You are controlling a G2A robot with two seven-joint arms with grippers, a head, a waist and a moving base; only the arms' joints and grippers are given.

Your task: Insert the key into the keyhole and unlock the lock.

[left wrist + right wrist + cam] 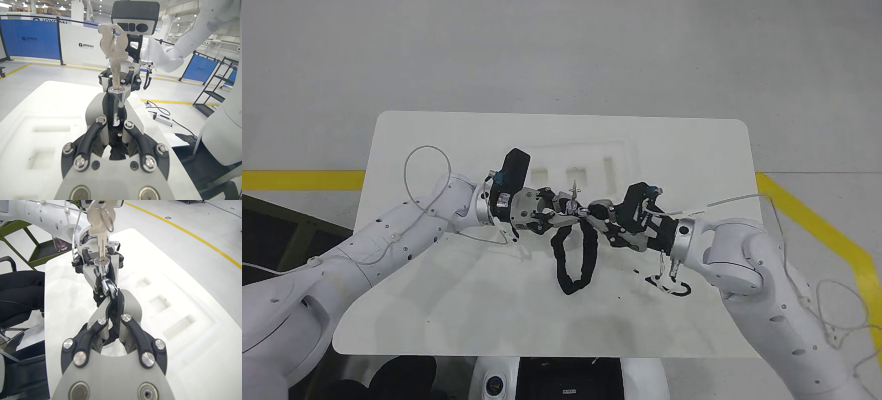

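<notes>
Now | step: flat silver metal key [113, 43] seated in keyhole [115, 89] of chrome-barrelled cable lock [118, 106], held above white table [442, 300] | left gripper [115, 102] clamped on the barrel | right gripper [116, 298] closed on its black cable [115, 315] | next, likely: 1 gripper lets go, pinches the key head, turns it.

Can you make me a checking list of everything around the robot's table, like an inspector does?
Surface: white foam table with rectangular recesses.
Job's things: key stands in the keyhole of the lock; its black cable loop runs out between the two grippers.
Clutter: nothing seen.
Grippers: left gripper jaws shut on the lock; right gripper jaws shut on the black cable loop.
Cables: thin white wire loops off the left arm; power brick with lead on the floor.
Surroundings: yellow floor lines, blue panels, black rack.
</notes>
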